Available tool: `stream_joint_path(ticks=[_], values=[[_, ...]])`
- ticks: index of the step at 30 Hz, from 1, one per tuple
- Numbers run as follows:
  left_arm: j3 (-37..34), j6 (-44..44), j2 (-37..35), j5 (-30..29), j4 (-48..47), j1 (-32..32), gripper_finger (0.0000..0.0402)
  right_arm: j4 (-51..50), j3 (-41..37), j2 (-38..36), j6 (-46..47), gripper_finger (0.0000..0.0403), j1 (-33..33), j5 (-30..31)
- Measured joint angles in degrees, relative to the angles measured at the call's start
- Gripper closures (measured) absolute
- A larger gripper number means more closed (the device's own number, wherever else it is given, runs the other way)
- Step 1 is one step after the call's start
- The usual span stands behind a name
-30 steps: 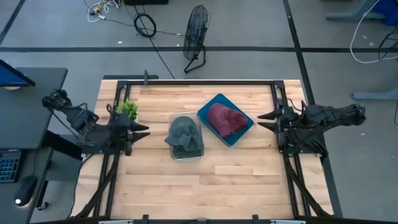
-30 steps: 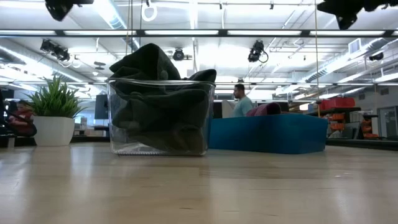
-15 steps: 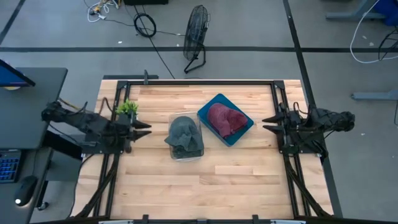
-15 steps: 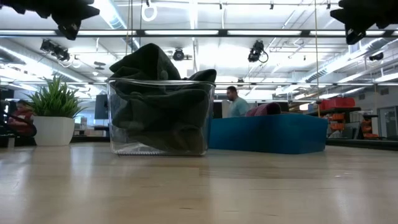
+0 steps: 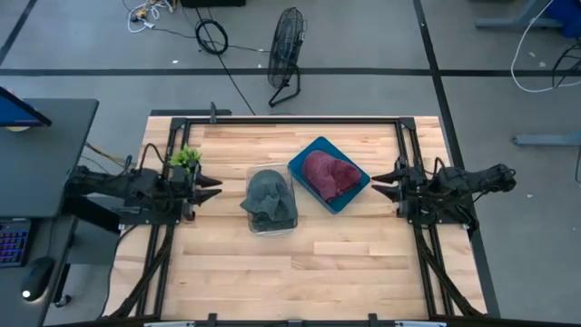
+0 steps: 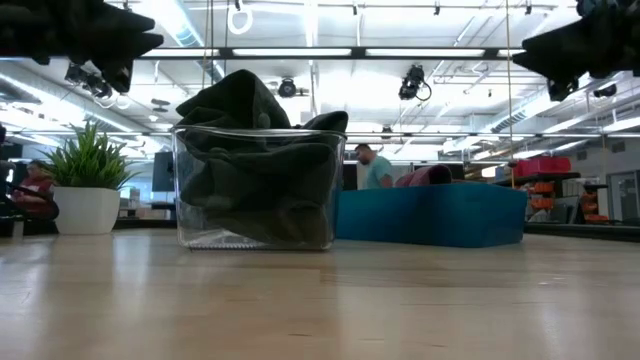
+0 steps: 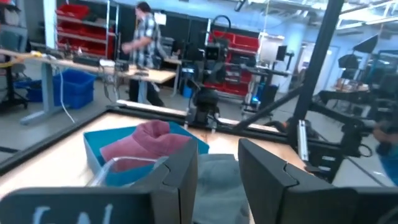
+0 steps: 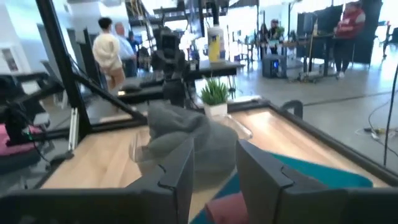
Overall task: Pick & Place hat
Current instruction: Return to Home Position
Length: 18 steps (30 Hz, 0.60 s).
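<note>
Moved: both arms have folded lower since half a second ago; caps and bins have not shifted.
High view: left gripper [image 5: 211, 185] sits at the table's 9 o'clock edge and right gripper [image 5: 381, 182] at 3 o'clock. Gray cap [image 5: 270, 200] lies in the transparent bin [image 5: 251, 177] near centre. Red cap [image 5: 329, 174] lies in the blue bin [image 5: 303, 153] at the clear bin's 2 o'clock. No cap lies loose, and with both arms lowering, work looks about to start.
Low view: this view alone shows height; the gray cap heaps above its rim, while the red one barely tops its wall.
Left wrist view: fingers [image 7: 180, 177] narrowly parted, nothing between.
Right wrist view: the same narrow, empty gap.
</note>
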Motion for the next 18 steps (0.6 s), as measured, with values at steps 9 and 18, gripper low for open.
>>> stream_joint_path(ticks=[9,18], values=[[-4.4,2.6,-6.2,0.9,0.5,1.2,0.0283,1.7,-3.9,0.0,1.9,0.0279,0.0,-0.2],[-8.6,2.7,-7.5,4.2,0.6,1.2,0.0283,11.4,-9.4,0.0,-0.9,0.0279,-0.1,-1.0]])
